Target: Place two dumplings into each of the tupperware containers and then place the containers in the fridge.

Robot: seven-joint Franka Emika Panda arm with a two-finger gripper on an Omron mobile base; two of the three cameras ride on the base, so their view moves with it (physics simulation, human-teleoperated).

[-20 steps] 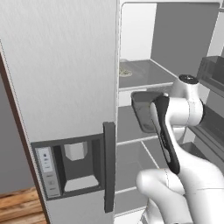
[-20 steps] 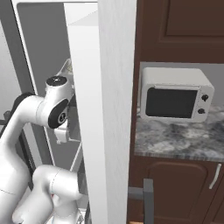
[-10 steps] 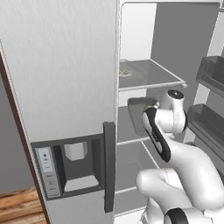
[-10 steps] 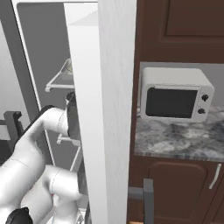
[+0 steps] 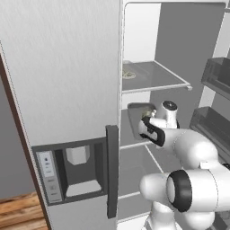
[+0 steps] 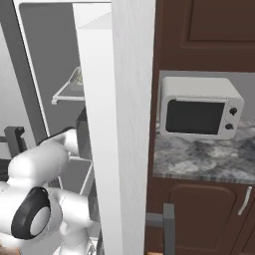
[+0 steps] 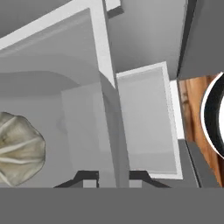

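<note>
Left base view: fridge (image 5: 67, 67) door w/ dispenser panel (image 5: 74, 173) fills the left side, the compartment beside it stands open. Arm comes up from lower right, elbow bent, forearm reaching leftward into the fridge at middle-shelf height. At its end the wrist points down and the dark grey container (image 5: 138, 121) is held about level, just above the middle shelf (image 5: 134, 146). The tool itself is hidden behind wrist + tray here. One shelf up, a whitish container (image 5: 128, 74) w/ pale lumps in it sits flat near the shelf's left end. Door bins (image 5: 215, 76) at right.

Right base view: a white fridge wall (image 6: 124, 124) splits the pic. Left of it, arm rises from lower left, big rounded link low, forearm going up-right into the compartment; a dark door bin (image 6: 82, 129) shows just past it. Upper wire-edged shelf (image 6: 69, 92) carries the whitish container. Right of the wall: microwave (image 6: 200, 108) on a speckled counter (image 6: 199, 159), brown cabinets above + below.

Hand view: cam looks along the tool (image 7: 112, 178); the two dark fingertips (image 7: 89, 177) stand narrow, nipped on the thin rim of the grey container, whose wall runs up the frame between them. A dumpling (image 7: 19, 146) lies inside the tray at left, against its floor. Beyond the rim: pale fridge interior, bit of wooden floor (image 7: 194, 118) at right.
</note>
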